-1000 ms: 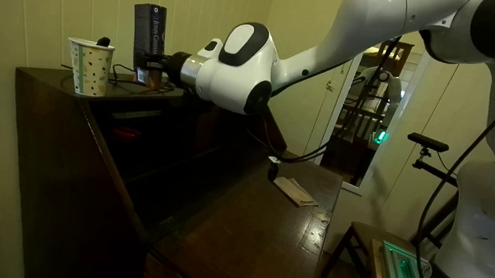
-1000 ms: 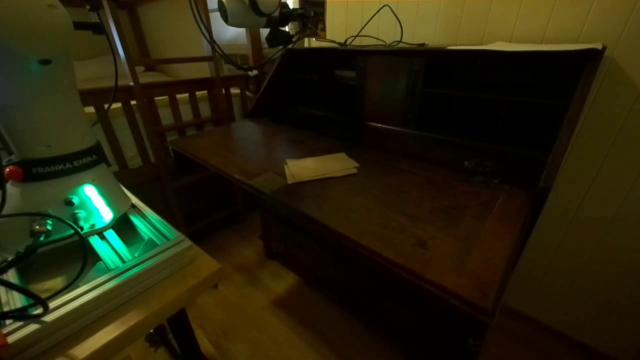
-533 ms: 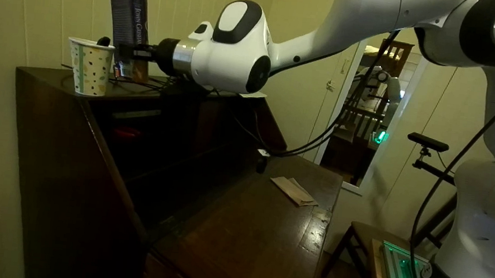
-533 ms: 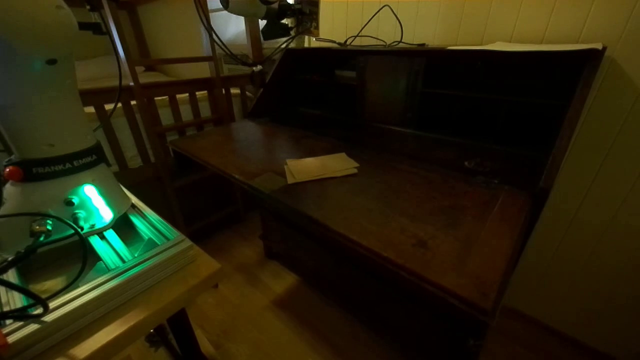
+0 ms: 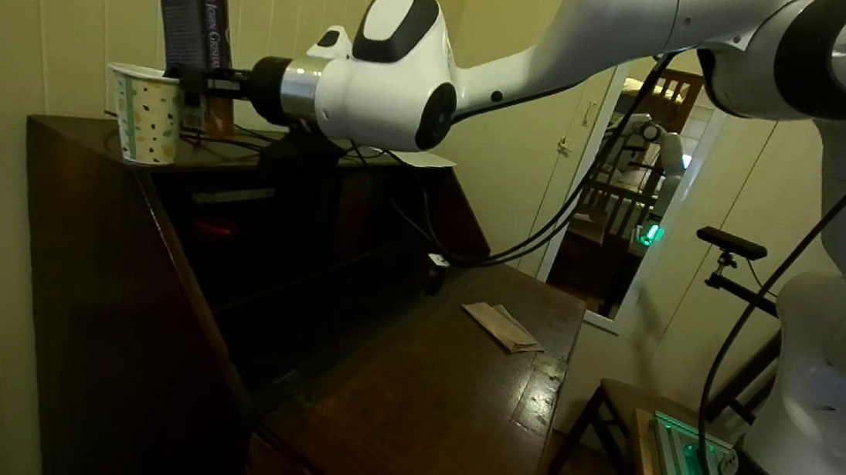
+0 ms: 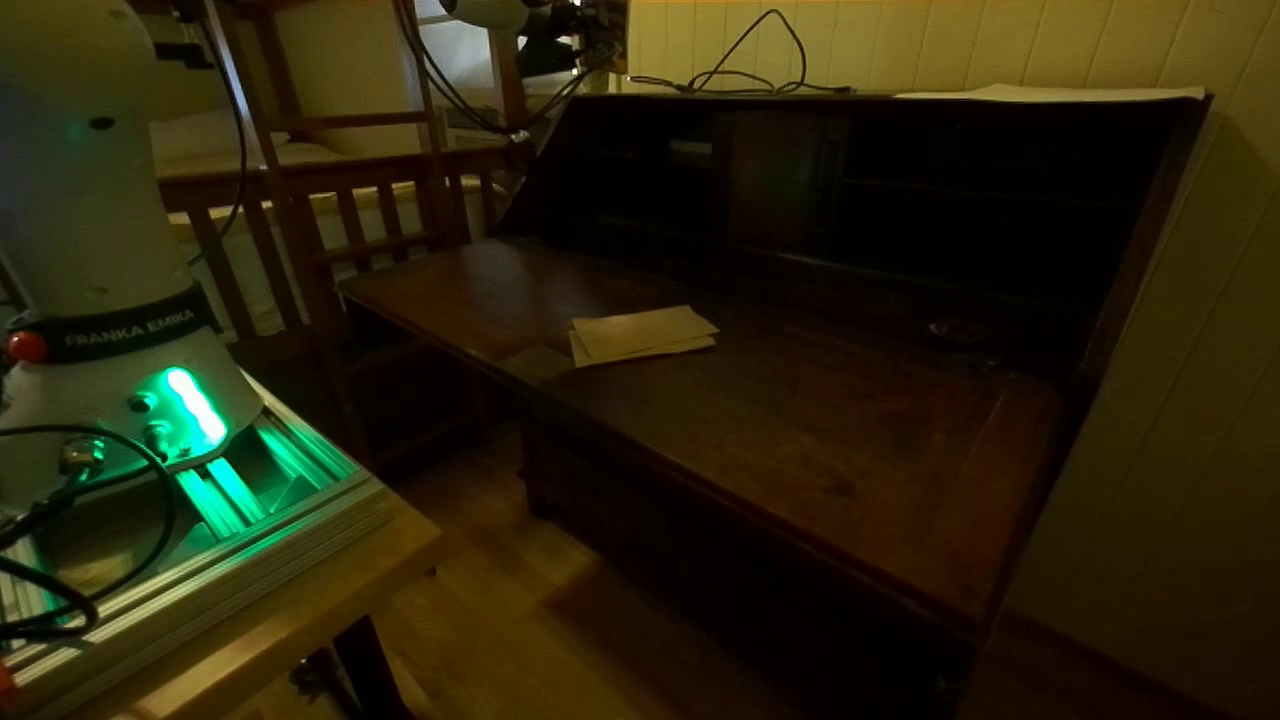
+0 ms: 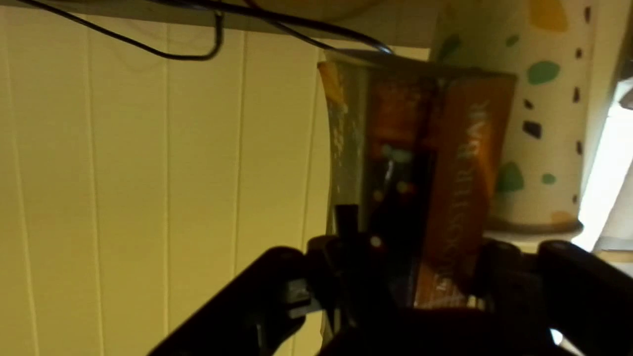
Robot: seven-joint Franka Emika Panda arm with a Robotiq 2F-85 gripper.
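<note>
Since a second ago, your gripper [image 7: 411, 249] has carried the book [image 5: 194, 21] slightly upward and toward the cup [image 5: 146, 118], and the cup has shifted a little too. You have the gripper clamped on the book, which is tilted, its upper part leaning away from the gripper in an exterior view. You have it close beside the cup, which stands upright on top of the surface [image 5: 84, 133]; whether they touch, you cannot tell. Cords [image 7: 185, 57] lie near the book's foot, and folded paper [image 6: 645, 335] rests lower on the surface.
</note>
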